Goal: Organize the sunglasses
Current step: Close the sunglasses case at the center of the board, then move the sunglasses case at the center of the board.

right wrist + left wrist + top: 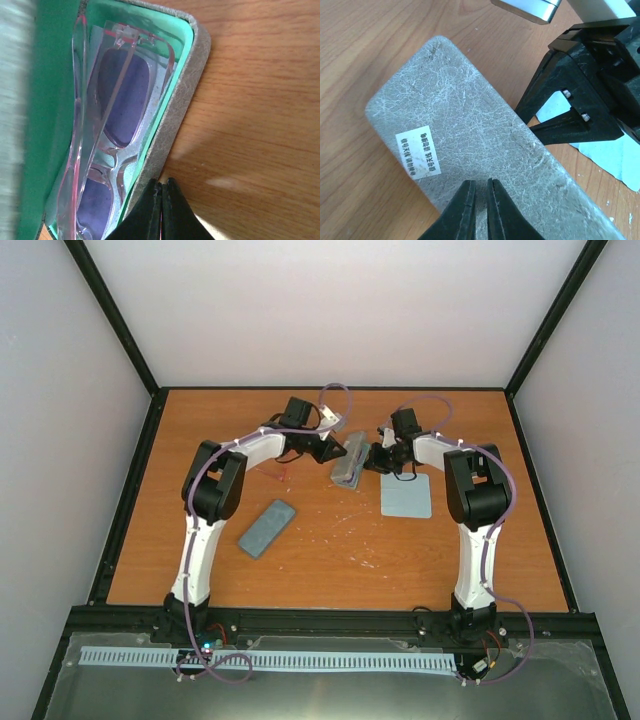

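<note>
— Where are our sunglasses (120, 95)?
— Inside the open case (52, 110), lying long-ways along it. Our left fingers (462, 212) are shut against the outside of its lid (470, 125); our right fingers (175, 212) are pressed together at its rim (187, 95)

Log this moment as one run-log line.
sunglasses: in open grey case | left gripper: shut on case | right gripper: shut on case

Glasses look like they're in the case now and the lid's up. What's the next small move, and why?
Probably have the left gripper, which appears to be shut against the outside of the grey lid, fold it slowly down. The sunglasses already lie folded inside the green-lined case, and the right gripper sits shut at its rim, seemingly steadying it.
</note>
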You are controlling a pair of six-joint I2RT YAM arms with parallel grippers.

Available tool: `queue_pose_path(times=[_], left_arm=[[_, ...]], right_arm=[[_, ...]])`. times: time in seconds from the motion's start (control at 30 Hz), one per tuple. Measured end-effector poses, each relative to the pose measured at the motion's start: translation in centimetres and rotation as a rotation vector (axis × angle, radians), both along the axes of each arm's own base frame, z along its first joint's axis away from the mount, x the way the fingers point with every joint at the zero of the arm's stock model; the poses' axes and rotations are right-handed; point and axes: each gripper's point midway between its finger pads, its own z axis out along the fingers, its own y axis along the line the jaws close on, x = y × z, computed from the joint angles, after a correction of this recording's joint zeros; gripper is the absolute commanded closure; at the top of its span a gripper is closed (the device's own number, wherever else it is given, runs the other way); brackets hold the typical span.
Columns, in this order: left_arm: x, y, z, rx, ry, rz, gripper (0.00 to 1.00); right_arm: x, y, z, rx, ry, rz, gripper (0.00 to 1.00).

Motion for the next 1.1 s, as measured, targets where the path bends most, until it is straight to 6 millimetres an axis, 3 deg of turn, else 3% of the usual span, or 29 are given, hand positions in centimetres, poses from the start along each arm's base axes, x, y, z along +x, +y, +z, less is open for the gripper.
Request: queue_pose_path(times=[0.3, 0.37, 0.47, 0.53, 0.6, 0.7, 0.83, 0.9, 0.97, 1.1], left_arm=[[-1.7, -2.7, -1.1, -0.010, 0.005, -0.062, 0.89], [-1.7, -2.7, -1.0, -0.007, 0.001, -0.059, 0.80], [-1.6, -1.7, -0.6, 0.015, -0.006, -0.031, 0.59], [-1.7, -0.7, 0.0, 0.031, -0.006, -0.002, 0.53], [-1.2, 1.1, 1.4, 0.037, -0.007, 0.043, 0.53], [0.9, 5.8, 4.8, 0.020, -0.034, 0.149, 0.54], [3.0, 14.5, 10.1, -0.005, -0.107, 0.321, 0.55], [2.9, 18.8, 11.7, -0.001, -0.129, 0.404, 0.55], [2.0, 21.8, 12.4, 0.005, -0.137, 0.457, 0.55], [-0.5, 24.5, 12.3, 0.022, -0.122, 0.491, 0.55]], right_arm=[[-0.3, 1.0, 0.0, 0.013, -0.004, 0.029, 0.97], [-0.4, 1.1, 0.0, 0.013, -0.005, 0.033, 0.97], [-0.8, 1.4, 0.0, 0.016, 0.000, 0.048, 0.97], [-1.3, 1.8, -0.1, 0.017, 0.005, 0.064, 0.97], [-1.7, 2.4, -0.1, 0.017, 0.009, 0.080, 0.97], [-2.4, 3.6, -0.1, 0.019, 0.013, 0.108, 0.97], [-3.3, 5.1, 0.0, 0.024, 0.019, 0.140, 0.97], [-3.8, 6.0, 0.0, 0.030, 0.023, 0.152, 0.97], [-3.9, 6.6, 0.0, 0.036, 0.029, 0.155, 0.97], [-2.6, 7.8, 0.1, 0.053, 0.026, 0.151, 0.97]])
